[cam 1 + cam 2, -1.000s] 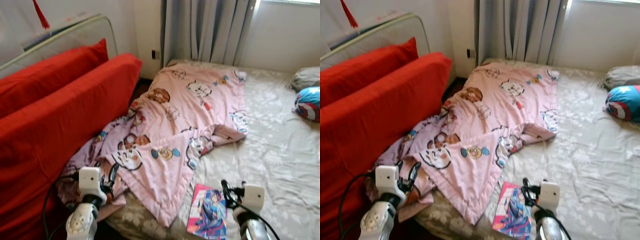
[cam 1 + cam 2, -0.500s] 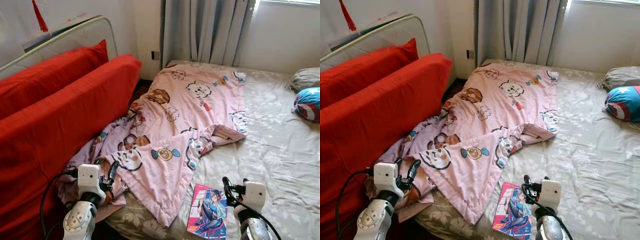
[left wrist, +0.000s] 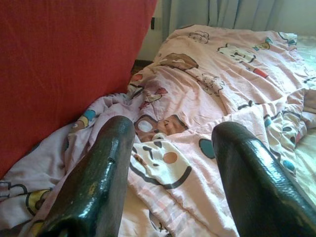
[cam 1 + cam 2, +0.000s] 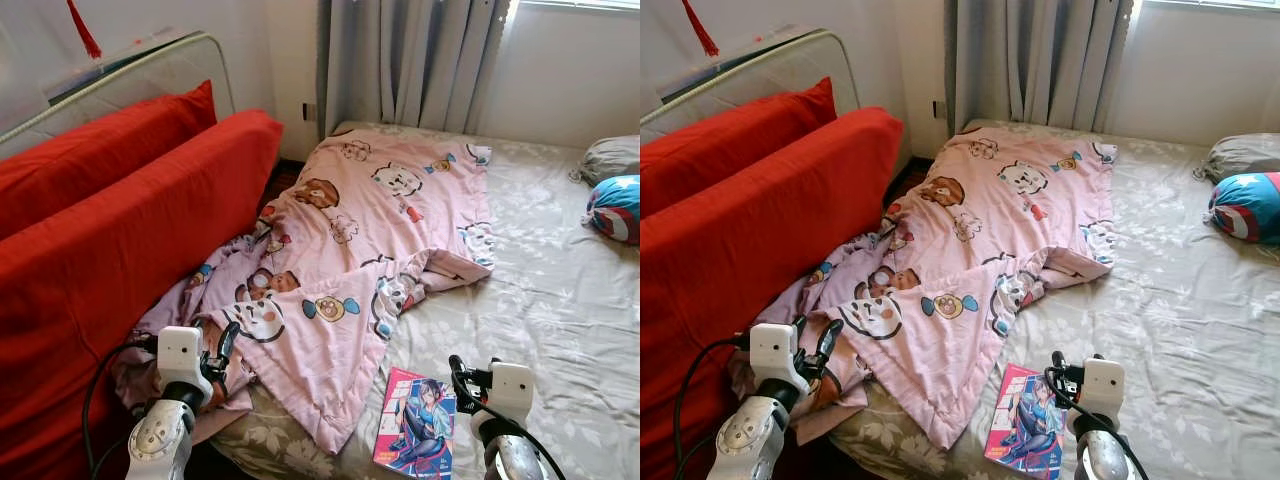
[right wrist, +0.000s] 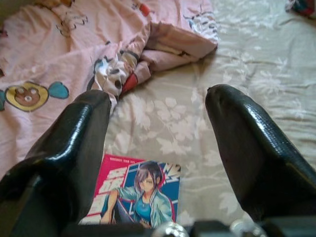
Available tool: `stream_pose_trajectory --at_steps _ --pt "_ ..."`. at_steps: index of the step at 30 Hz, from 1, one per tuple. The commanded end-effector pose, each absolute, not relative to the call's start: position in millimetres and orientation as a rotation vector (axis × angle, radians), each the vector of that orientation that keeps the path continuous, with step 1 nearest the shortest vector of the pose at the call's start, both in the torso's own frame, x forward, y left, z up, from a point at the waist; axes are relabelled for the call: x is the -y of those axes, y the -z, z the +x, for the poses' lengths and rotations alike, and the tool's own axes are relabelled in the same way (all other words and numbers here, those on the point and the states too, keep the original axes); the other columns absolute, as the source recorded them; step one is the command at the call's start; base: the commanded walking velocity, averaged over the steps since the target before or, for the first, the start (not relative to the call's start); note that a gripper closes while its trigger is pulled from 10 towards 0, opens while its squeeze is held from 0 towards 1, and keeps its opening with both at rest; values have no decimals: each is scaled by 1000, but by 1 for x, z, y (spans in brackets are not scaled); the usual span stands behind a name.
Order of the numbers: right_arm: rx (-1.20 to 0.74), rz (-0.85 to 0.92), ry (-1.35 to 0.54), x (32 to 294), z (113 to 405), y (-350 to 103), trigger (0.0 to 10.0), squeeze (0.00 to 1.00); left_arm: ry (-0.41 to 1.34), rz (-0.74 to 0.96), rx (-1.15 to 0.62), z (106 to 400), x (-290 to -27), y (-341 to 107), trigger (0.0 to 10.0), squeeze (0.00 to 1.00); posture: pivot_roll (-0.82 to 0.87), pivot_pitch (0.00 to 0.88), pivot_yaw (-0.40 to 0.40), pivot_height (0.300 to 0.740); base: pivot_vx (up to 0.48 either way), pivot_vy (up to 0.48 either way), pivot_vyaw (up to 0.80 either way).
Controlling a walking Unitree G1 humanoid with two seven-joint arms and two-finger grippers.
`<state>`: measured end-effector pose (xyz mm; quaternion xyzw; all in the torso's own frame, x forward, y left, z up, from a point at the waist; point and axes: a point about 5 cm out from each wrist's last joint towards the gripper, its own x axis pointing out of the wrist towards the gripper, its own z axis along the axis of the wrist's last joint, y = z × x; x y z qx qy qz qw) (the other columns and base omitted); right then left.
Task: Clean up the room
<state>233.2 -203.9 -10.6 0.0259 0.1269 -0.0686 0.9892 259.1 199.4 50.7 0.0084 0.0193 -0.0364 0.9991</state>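
A comic book (image 4: 415, 436) with a pink-and-blue cover lay flat at the near edge of the bed (image 4: 560, 310), just left of the right gripper (image 5: 157, 143), whose two black fingers (image 5: 249, 148) stood wide apart and held nothing; seen along the gripper, the book sat below the gap between the fingers, closer to one of them. At the near left, the left gripper (image 3: 173, 168) hovered with its fingers (image 3: 96, 177) also spread wide and empty, over the near left corner of a rumpled pink blanket (image 4: 370, 230) printed with cartoon animals. That corner spilled off the bed's left side against a pair of long red cushions (image 4: 120, 230) that stood on edge along the left. The blanket stretched from there across the left half of the bed toward the far end, one edge folded back on itself near the middle. On the far right lay a round blue, red and white cushion (image 4: 617, 207) beside a grey pillow (image 4: 610, 155). Grey curtains (image 4: 415, 60) hung beyond the bed.
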Motion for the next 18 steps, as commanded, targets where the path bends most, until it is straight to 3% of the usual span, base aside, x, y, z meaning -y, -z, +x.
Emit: stream_pose_trajectory --at_steps 1,18 --pt "-233 48 132 201 237 6 10000 0 59 16 -26 263 -203 -56 10000 0 -8 0 1 721 0 0 0" --pt "-219 30 104 194 242 2 10000 0 62 10 -19 266 -200 -61 10000 0 -1 8 -4 701 0 0 0"
